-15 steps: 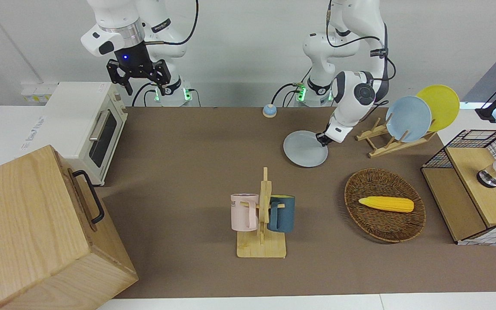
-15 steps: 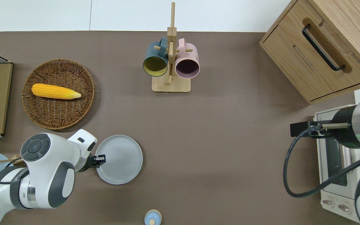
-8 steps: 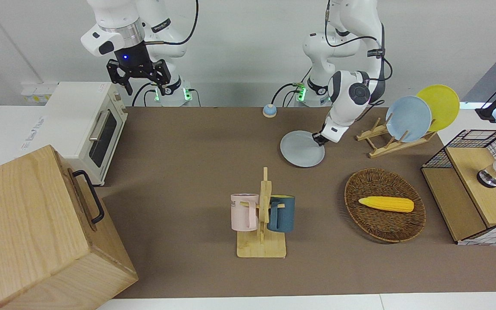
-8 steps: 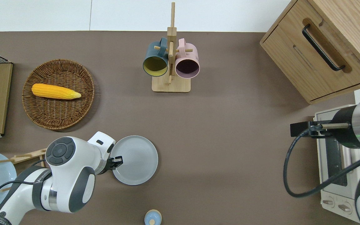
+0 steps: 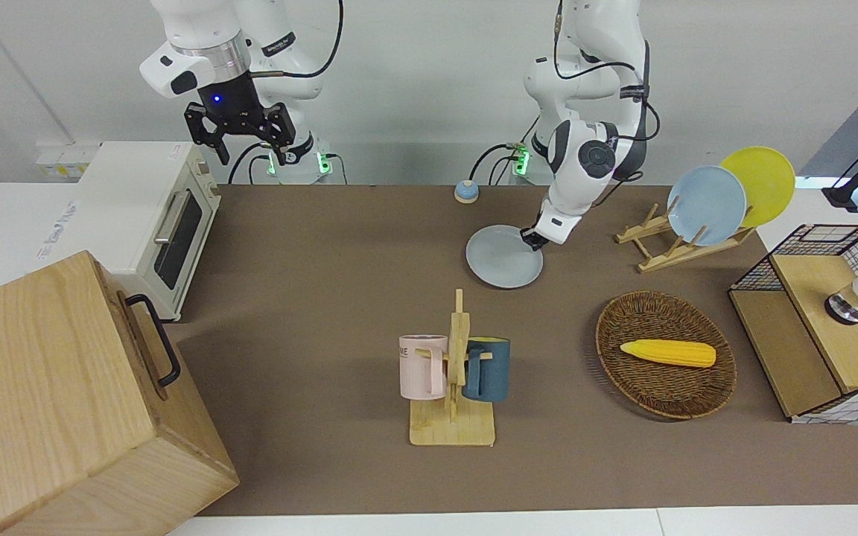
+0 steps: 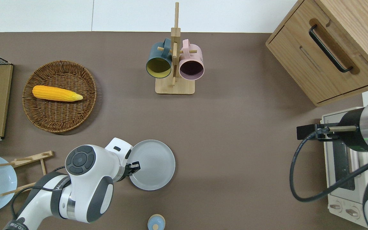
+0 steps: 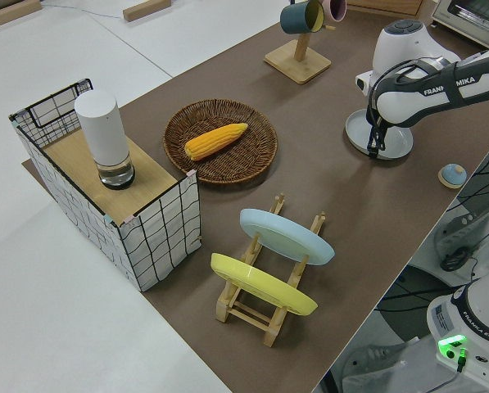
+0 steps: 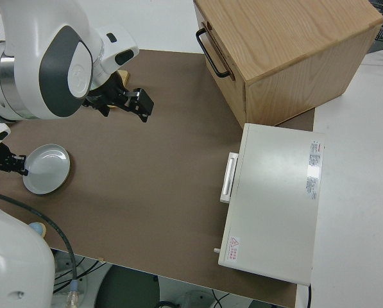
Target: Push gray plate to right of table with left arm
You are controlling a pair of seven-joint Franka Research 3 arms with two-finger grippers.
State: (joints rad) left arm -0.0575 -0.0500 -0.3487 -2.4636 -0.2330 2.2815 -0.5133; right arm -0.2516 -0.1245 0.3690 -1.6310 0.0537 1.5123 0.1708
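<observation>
the left hand [image 6: 135, 166] is down low, touching the rim of the gray plate [image 6: 153, 164] on the side toward the left arm's end of the counter [image 6: 235, 143]. its fingers are pinched together on the rim. the gray plate lies flat near the middle of the counter, nearer to the robots than the mug rack [image 6: 174, 64], with a long way still to go toward the right arm's end.

the grip is only on one edge, so i think the plate could spin and slip off to one side. if the hand rides up over the low rim, it may slide across the top and leave the plate where it is. pushing down too hard could tip the other edge up. far ahead, the toaster oven [image 5: 157, 223] stands at that end, and a push too long could bump it. the right hand [image 5: 234, 126] is parked.
</observation>
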